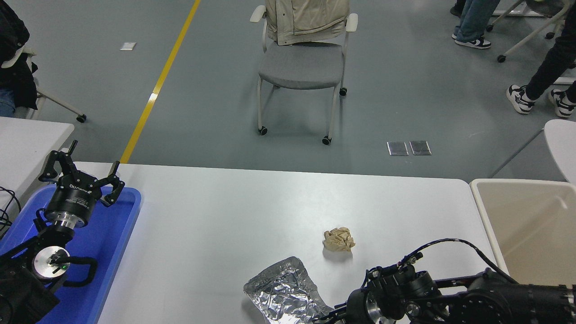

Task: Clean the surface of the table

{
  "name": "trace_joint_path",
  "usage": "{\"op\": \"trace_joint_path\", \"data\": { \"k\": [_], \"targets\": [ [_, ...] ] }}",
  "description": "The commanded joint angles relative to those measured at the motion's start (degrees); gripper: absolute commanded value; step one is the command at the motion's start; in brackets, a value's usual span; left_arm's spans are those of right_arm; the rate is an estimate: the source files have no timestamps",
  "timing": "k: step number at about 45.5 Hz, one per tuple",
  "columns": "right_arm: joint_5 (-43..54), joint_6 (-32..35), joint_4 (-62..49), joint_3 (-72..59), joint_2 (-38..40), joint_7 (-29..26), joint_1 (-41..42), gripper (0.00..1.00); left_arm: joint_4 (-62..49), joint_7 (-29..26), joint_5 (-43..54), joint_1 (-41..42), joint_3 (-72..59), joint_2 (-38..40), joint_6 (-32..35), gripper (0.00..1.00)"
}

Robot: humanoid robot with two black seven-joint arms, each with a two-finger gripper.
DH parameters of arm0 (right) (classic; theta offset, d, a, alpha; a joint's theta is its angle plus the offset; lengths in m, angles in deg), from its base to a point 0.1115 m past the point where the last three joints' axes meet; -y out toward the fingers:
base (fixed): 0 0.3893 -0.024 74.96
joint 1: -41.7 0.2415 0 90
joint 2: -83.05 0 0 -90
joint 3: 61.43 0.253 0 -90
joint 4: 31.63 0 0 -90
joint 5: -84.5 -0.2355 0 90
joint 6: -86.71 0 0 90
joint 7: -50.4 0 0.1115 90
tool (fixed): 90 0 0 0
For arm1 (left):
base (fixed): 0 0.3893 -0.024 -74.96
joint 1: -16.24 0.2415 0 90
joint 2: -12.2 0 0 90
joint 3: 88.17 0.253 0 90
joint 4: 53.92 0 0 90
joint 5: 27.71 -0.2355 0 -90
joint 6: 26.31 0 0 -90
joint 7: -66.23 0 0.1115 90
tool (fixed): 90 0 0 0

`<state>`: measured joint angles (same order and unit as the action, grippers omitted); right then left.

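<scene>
1. The table surface (216,211) filled the near half of the head view, white and matte. Two pieces of litter lay on it: a crumpled foil sheet (283,297) at the near edge and a crumpled tan paper ball (339,239) just beyond it, slightly to the right.
2. The step in hand looked like a pick of the foil. To do it well, the fingers should probably close on a raised fold at the foil's right edge, since thin foil flat on the table gives little to catch.
3. A beige bin (535,220) stood off the table's right end, a likely place for the litter.
4. The right gripper (330,317) sat low at the foil's near right corner, mostly cut off by the frame's bottom edge; whether it was spread or closed, or touching the foil, could not be told.
5. The left gripper (83,173) hung over the blue tray (112,243) at the near left, fingers spread wide, holding nothing.
</scene>
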<state>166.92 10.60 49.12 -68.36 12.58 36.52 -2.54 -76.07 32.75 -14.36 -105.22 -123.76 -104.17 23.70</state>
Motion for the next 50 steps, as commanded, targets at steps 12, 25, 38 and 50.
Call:
{"op": "trace_joint_path", "data": {
  "k": [12,25,38,50],
  "targets": [
    [-0.9,-0.1,-0.2,-0.7,2.4,2.1,1.3,0.0,0.0,0.0,-0.1,0.0,0.0,0.0,0.0,1.0],
    [-7.8,0.3,6.9,2.0,9.2,3.9,4.8,0.0,0.0,0.0,0.0,0.0,0.0,0.0,0.0,1.0],
    [-18.3,5.4,15.9,5.5,23.3,4.2,13.7,0.0,0.0,0.0,0.0,0.0,0.0,0.0,0.0,1.0],
    [-22.6,13.9,17.2,18.3,35.7,5.1,13.7,0.0,0.0,0.0,0.0,0.0,0.0,0.0,0.0,1.0]
  ]
}}
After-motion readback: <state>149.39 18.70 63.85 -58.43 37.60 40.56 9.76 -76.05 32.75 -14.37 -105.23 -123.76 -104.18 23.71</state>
